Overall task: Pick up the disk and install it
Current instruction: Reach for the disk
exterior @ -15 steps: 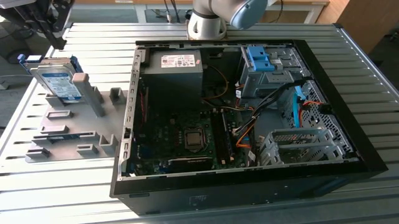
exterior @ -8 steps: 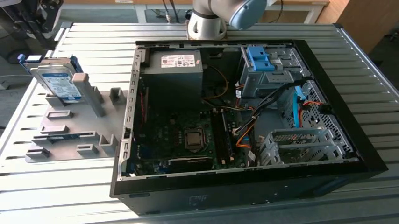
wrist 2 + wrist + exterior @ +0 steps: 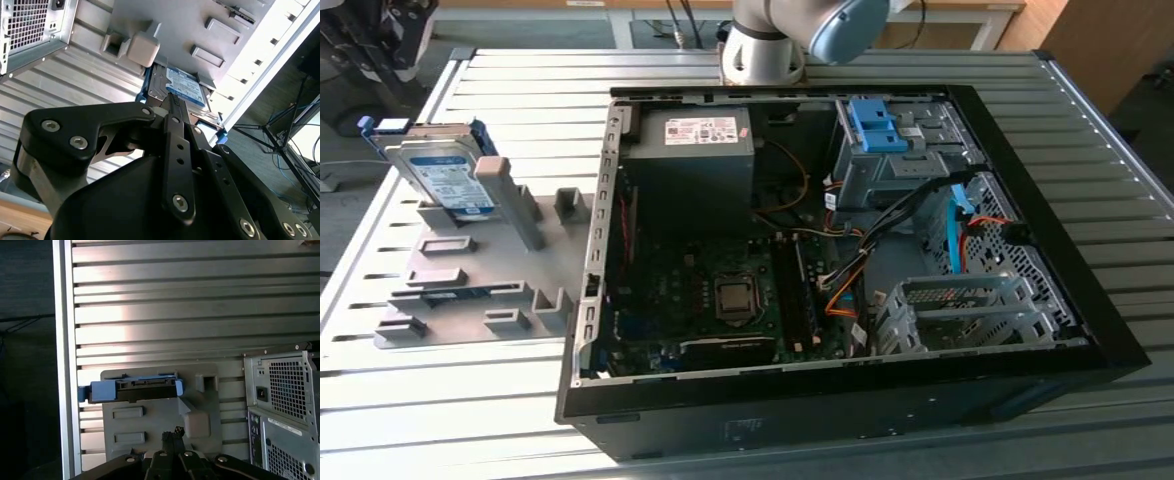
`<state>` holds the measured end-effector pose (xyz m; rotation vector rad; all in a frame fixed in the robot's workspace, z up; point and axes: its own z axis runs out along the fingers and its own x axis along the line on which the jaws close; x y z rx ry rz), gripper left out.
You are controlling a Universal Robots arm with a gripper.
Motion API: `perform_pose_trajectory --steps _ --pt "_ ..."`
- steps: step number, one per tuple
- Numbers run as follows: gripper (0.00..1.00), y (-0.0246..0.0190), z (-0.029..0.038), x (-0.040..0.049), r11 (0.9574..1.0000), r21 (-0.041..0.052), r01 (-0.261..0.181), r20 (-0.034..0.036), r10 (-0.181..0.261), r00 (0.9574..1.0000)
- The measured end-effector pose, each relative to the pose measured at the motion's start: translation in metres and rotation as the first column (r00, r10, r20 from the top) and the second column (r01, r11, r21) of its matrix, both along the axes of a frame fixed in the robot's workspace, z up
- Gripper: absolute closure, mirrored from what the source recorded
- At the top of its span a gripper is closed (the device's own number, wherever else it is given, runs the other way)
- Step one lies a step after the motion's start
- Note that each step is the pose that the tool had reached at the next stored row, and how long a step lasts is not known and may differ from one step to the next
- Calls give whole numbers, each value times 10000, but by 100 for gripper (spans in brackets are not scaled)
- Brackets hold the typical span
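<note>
silver disk [image 3: 440,175] w/ blue rails stands on edge in the grey holder [image 3: 480,290], at ~10 o'clock of the open pc case [image 3: 854,420] in the exterior view. gripper [image 3: 172,432] is clenched on nothing, aimed at the disk but apart from it. step, i reckon: approach for the pick. a grasp prob. needs the jaws spread and set astride the disk's upper edge.

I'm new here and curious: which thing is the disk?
Beside the open black computer case, on the exterior view's left, lies a grey holder plate. At its far corner the disk stands on edge, leaning against a grey post. Unlike the plain grey blocks around it, it is silver with a white-and-blue label and blue rails.
</note>
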<state>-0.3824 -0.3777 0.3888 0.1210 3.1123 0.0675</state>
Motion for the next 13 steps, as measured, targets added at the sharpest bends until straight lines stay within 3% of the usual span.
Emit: perform_pose_trajectory --steps 13 --pt "89 83 -28 -242 10000 0 46 0 -46 10000"
